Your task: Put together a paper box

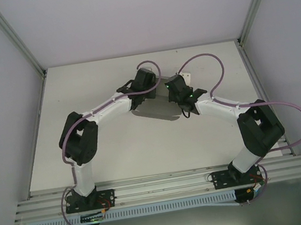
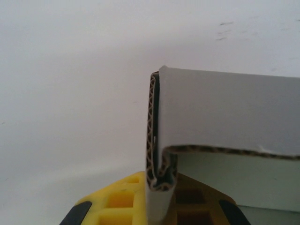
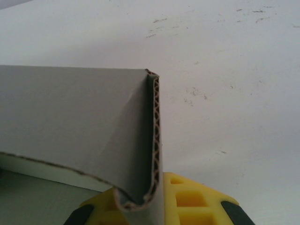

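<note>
At the near edge of the table (image 1: 116,151), the left arm (image 1: 78,143) and right arm (image 1: 260,127) rise from their bases. Each bends sharply at a dark elbow out to its own side, then reaches inward and away, so the two wrists nearly meet over the far half. Purple cables (image 1: 204,54) loop above the forearms.

From above, the wrist housings cover the fingers, so the grip cannot be read there. The paper box (image 1: 155,110) shows as a grey patch tucked between and under the two wrists, with most of its outline hidden. Whether it rests on the table or is lifted off it is unclear.

In the left wrist view, the left end effector (image 2: 158,206) is cut off by the bottom edge. Only the tips of its yellow fingers (image 2: 117,201) show, one on each side of an upright, doubled-over wall of the box. The corrugated edge drops straight into the gap between them, and they are closed against it. The finger on the right of the picture is shaded and partly behind the cardboard. Beyond it, a grey panel runs off the right edge of the picture.

In the right wrist view, the right end effector (image 3: 140,208) mirrors this. Its yellow tips sit at the bottom edge, pinched on a folded corrugated wall, and a grey panel stretches off to the left. How far the box is folded cannot be told. Behind both lies scuffed white table.
</note>
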